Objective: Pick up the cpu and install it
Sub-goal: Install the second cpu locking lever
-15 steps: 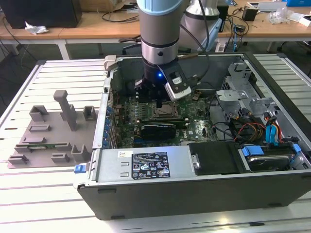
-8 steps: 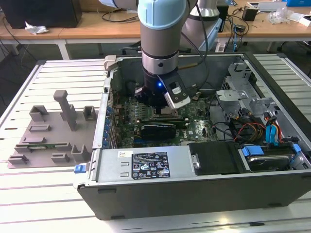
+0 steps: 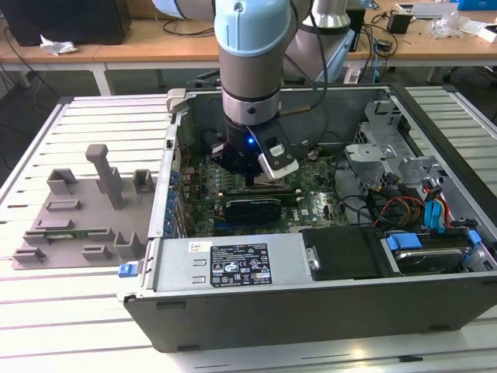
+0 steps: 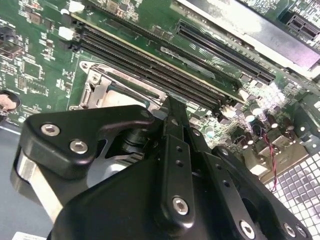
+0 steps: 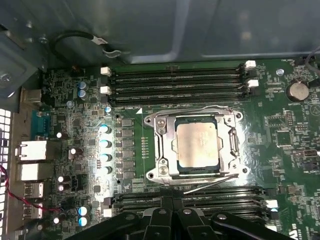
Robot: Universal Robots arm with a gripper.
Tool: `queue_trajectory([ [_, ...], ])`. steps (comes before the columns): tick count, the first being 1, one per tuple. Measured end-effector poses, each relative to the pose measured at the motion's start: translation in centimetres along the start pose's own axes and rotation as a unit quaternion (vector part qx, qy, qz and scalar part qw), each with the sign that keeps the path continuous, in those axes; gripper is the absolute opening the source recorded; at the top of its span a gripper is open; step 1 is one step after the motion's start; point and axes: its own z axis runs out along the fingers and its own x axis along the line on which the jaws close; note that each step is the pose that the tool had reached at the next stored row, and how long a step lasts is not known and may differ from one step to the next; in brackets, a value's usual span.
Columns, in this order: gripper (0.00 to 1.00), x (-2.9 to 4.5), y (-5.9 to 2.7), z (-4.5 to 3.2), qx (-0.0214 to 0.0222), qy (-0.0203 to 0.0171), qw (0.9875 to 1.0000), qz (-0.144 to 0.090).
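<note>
The open dark-grey metal computer case (image 3: 311, 303) lies on its side on a slatted table, with the pale-blue robot arm (image 3: 252, 54) reaching down into it. Inside, the green motherboard (image 5: 280, 135) carries long black memory slots (image 5: 175, 80) on both sides of a silver metal-framed socket (image 5: 162, 150). The small flat slightly oblong cpu (image 5: 198, 144), silvery-grey top up, lies flat in that socket, edges parallel to the frame; its long axis runs across the memory slots. The black gripper (image 5: 172, 212) hangs above the near memory slots, apart from the chip, holding nothing; its fingers are closed.
</note>
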Motion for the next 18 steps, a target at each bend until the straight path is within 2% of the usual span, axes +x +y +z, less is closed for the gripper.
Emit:
queue_trajectory([
  [4, 0.11, 0.28, -0.11, 0.40, -0.0065, 0.0003, 1.0000, 0.000],
  [5, 0.11, 0.44, -0.15, 0.54, -0.0114, 0.0006, 0.9999, 0.000],
  [6, 0.11, 0.52, -0.17, 0.61, -0.0139, 0.0007, 0.9999, 0.000],
  [12, 0.11, 0.64, -0.43, 1.49, -0.0198, 0.0011, 0.9998, 0.000],
  [17, 0.11, 0.62, -0.80, 2.15, -0.0327, 0.0017, 0.9995, 0.001],
  [18, 0.11, 0.62, -0.86, 2.26, -0.0331, 0.0018, 0.9995, 0.001],
])
